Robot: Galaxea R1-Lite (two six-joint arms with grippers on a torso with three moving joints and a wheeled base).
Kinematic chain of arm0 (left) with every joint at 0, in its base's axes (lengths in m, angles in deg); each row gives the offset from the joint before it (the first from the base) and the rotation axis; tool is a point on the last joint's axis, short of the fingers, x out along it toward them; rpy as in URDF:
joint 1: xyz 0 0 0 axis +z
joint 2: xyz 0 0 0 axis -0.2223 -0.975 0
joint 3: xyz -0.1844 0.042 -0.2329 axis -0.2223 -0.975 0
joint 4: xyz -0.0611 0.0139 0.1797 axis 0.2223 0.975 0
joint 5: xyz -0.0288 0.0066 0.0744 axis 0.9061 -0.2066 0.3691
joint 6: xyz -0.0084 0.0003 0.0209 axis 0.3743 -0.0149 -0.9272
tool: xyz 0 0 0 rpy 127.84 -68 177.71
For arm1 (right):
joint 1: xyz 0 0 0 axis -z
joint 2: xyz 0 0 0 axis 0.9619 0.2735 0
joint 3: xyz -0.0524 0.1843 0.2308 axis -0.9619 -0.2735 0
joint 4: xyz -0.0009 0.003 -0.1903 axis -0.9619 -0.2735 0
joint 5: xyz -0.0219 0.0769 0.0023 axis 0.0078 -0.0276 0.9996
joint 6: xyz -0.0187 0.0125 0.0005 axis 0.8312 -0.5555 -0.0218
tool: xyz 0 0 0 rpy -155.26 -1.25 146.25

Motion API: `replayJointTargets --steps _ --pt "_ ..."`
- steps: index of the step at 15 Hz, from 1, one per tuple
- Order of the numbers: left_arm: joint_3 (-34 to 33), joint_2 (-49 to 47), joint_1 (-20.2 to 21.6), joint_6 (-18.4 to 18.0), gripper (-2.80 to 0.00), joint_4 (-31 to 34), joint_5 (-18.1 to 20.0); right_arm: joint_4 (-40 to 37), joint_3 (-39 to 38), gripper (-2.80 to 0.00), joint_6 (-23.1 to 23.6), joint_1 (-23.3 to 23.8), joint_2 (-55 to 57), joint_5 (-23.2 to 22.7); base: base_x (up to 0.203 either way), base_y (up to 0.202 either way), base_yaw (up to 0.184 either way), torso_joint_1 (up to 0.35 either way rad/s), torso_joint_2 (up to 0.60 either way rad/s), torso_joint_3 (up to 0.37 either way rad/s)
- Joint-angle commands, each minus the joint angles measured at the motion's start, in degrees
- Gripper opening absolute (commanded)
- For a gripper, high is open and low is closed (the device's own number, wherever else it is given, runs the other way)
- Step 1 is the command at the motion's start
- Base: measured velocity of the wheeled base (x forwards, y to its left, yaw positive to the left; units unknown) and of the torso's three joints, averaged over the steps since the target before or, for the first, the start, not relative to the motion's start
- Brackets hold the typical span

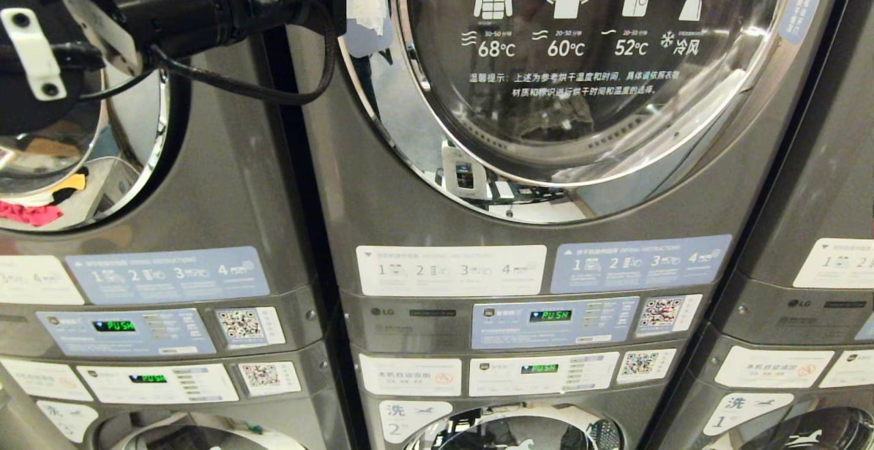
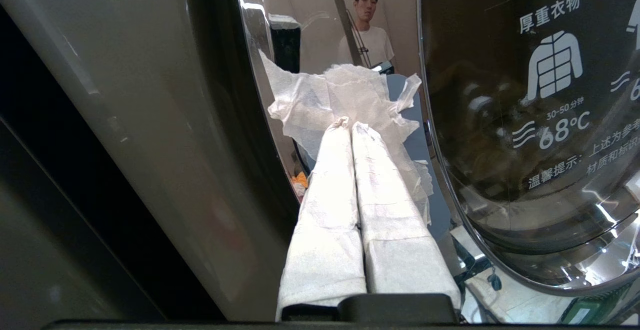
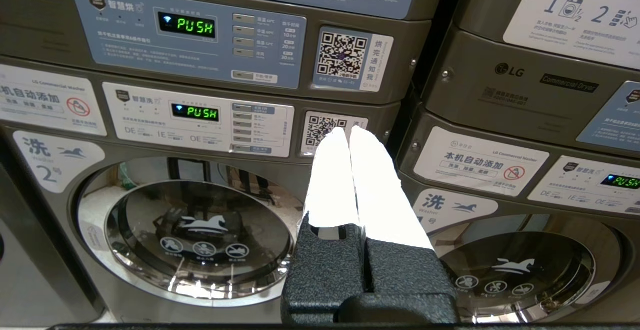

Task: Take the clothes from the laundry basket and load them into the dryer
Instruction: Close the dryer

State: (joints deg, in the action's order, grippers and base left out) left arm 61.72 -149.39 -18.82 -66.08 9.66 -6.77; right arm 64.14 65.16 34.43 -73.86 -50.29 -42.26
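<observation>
No garment from the basket shows anywhere, and the dryer door (image 1: 594,61) in front of me, printed with clothing icons and temperatures, sits closed against its chrome ring, with something dark heaped behind the glass. My left gripper (image 2: 350,125) is up at that door's left edge, its white-wrapped fingers pressed together with only torn tissue-like material stuck to the rim behind the tips; I carry no clothing. My right gripper (image 3: 350,134) hangs low and idle, clenched on nothing, facing the lower washer's panel (image 3: 197,119). By my reading the loading has not begun: the door must be opened first, then the basket, out of sight, emptied into the drum. Around me stand grey stacked machines with green "PUSH" displays (image 1: 550,315), and a person (image 2: 369,24) is reflected in the chrome
</observation>
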Motion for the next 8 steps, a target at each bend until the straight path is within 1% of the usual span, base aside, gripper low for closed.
replayJointTargets --steps 1,8 --pt "0.02 -0.56 -0.07 -0.1 -2.8 -0.03 0.02 0.03 0.0 -2.8 -0.01 0.0 0.09 -0.04 0.0 0.0 0.0 0.0 0.0 0.0" --pt "0.13 -2.1 -0.07 -0.04 -2.8 -0.14 0.11 0.03 0.0 -2.8 -0.01 0.0 0.09 -0.04 0.0 0.0 0.0 0.0 0.0 0.0"
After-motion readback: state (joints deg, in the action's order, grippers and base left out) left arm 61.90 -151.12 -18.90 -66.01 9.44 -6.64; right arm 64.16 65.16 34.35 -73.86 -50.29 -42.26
